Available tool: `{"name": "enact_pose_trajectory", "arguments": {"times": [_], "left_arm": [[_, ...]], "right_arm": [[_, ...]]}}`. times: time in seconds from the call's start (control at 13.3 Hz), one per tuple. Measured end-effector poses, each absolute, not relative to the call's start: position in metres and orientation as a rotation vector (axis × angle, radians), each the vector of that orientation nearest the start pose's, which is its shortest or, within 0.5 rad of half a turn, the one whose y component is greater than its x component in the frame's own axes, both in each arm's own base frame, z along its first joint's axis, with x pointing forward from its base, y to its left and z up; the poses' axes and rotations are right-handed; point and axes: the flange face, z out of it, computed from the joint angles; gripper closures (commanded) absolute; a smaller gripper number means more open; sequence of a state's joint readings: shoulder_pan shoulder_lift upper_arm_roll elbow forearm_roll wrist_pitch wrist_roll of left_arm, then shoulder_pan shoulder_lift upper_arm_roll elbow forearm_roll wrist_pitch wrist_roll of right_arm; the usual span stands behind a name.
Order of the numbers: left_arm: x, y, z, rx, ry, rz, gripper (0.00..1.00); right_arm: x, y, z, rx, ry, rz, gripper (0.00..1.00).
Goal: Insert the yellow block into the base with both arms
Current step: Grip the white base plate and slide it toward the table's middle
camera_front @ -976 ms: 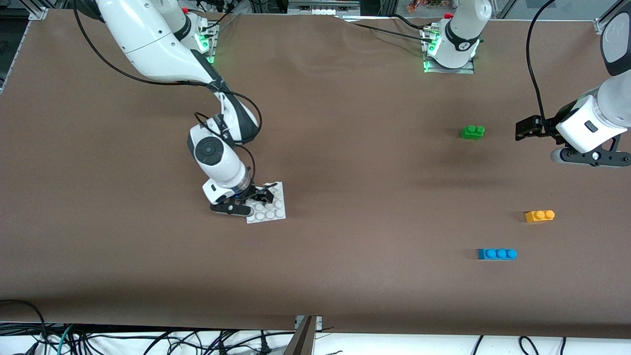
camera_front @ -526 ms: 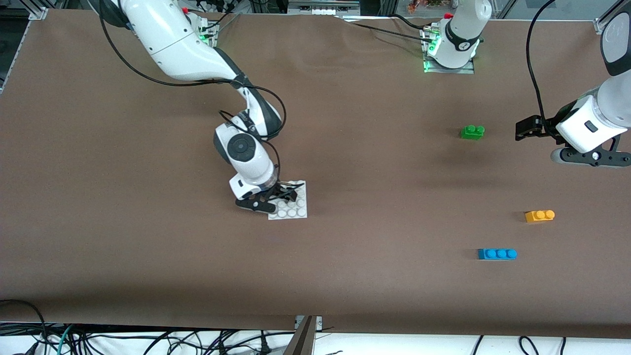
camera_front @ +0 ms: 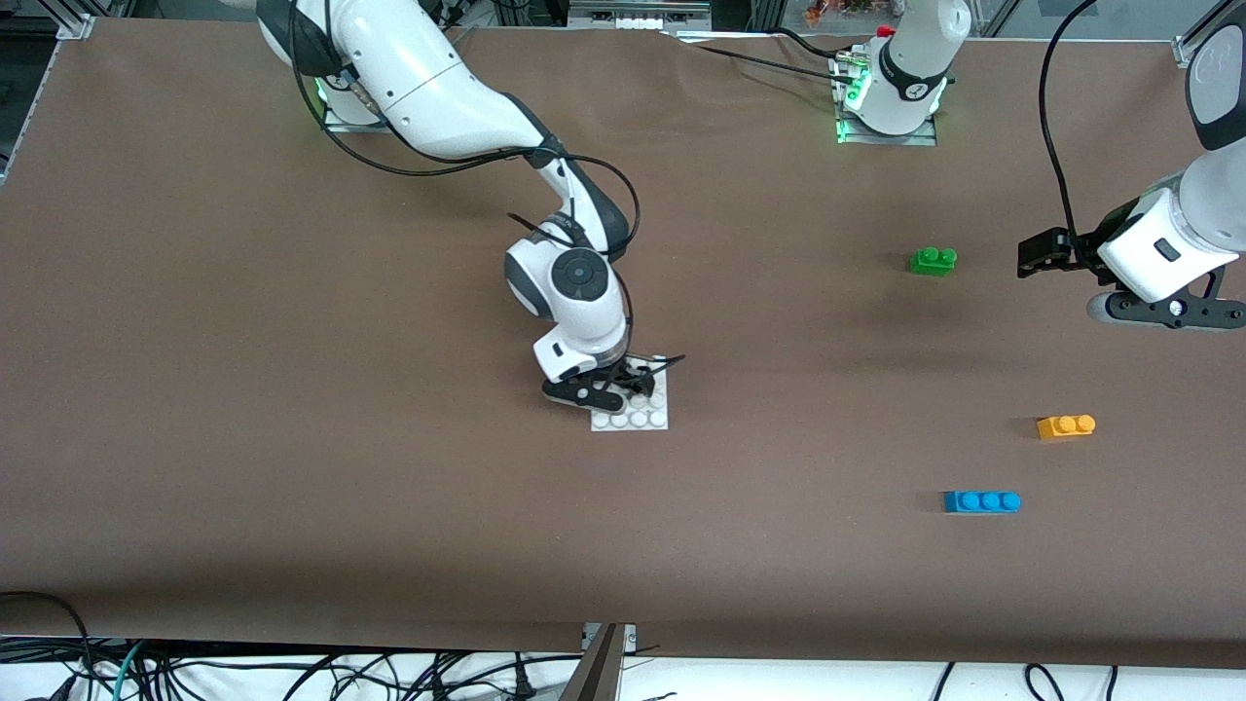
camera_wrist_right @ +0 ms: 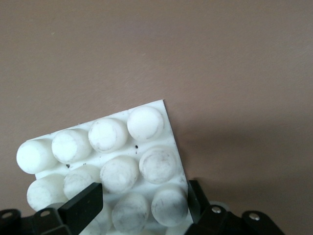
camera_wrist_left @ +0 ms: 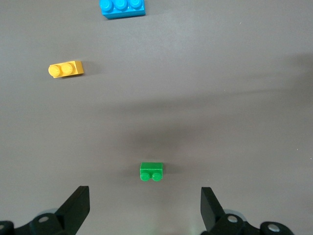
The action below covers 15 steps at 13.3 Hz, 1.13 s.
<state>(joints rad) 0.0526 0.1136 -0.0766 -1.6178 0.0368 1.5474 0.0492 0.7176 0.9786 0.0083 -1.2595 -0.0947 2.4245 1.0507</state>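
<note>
My right gripper (camera_front: pixel 623 386) is shut on the base (camera_front: pixel 644 417), a white square studded plate, and holds it by one edge low at the table's middle. In the right wrist view the fingers (camera_wrist_right: pixel 82 208) clamp the base (camera_wrist_right: pixel 117 142) between them. The yellow block (camera_front: pixel 1066 426) lies on the table toward the left arm's end; it also shows in the left wrist view (camera_wrist_left: pixel 66 69). My left gripper (camera_front: pixel 1034 255) waits open and empty in the air beside the green brick (camera_front: pixel 933 260), its jaws wide apart (camera_wrist_left: pixel 144 200).
The green two-stud brick (camera_wrist_left: pixel 151 172) lies farther from the front camera than the yellow block. A blue three-stud brick (camera_front: pixel 981 501) lies nearer to the camera than the yellow block and also shows in the left wrist view (camera_wrist_left: pixel 122 7). Brown cloth covers the table.
My right arm has carried the base along the table toward the left arm's end. The left arm and the three bricks have not moved.
</note>
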Motion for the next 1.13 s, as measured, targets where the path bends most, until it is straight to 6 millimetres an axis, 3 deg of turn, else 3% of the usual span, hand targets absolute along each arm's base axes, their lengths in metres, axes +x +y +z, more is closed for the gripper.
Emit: {"name": "enact_pose_trajectory", "arguments": {"times": [0.6,0.98,1.13], "left_arm": [[0.578,-0.002,0.532,-3.101,0.102,0.305,0.0],[0.579,0.001,0.529,-3.101,0.095,0.316,0.0],[0.578,0.002,0.529,-3.1,0.091,0.32,0.0]], "right_arm": [[0.543,0.562,0.18,-2.933,0.506,-0.257,0.2],[0.542,0.568,0.183,-2.919,0.553,-0.233,0.15],[0.546,0.572,0.196,-2.898,0.58,-0.213,0.12]]}}
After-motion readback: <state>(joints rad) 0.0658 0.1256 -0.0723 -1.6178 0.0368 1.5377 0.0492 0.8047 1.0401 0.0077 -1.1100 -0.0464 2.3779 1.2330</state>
